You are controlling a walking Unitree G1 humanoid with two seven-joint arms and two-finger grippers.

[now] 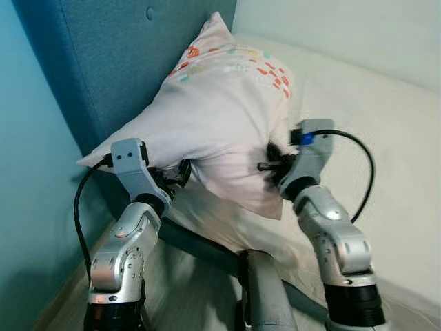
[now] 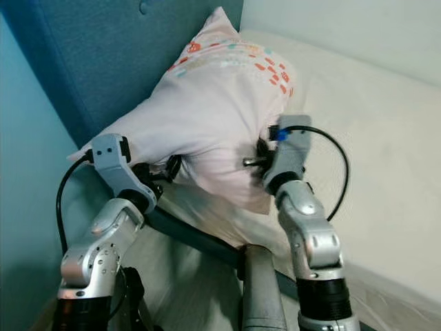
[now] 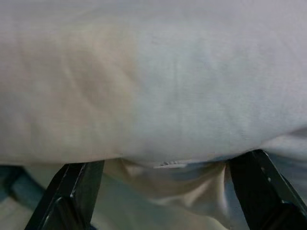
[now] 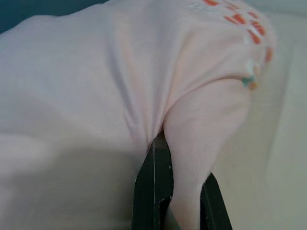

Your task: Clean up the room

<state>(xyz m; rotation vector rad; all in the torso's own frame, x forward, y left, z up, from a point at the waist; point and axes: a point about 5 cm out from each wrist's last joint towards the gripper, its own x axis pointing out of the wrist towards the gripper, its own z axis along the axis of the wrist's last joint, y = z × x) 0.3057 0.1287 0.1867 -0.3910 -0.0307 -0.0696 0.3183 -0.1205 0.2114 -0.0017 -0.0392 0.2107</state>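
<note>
A pale pink pillow [image 1: 213, 103] with orange and teal marks near its top leans against the teal padded headboard [image 1: 103, 62] at the head of the bed. My right gripper [image 4: 182, 160] is shut on a fold of the pillow's fabric at its lower right side [image 1: 272, 164]. My left gripper [image 3: 165, 167] is open, its two black fingers [image 3: 72, 191] spread wide against the pillow's lower left edge [image 1: 180, 172], with the pillow's bulk just beyond them. The pillow's underside is hidden.
The cream mattress [image 1: 372, 110] stretches away to the right. White bedding with a dark teal edge [image 1: 200, 245] lies under the pillow. A light blue wall [image 1: 27, 172] stands close on the left, and a white wall runs behind the bed.
</note>
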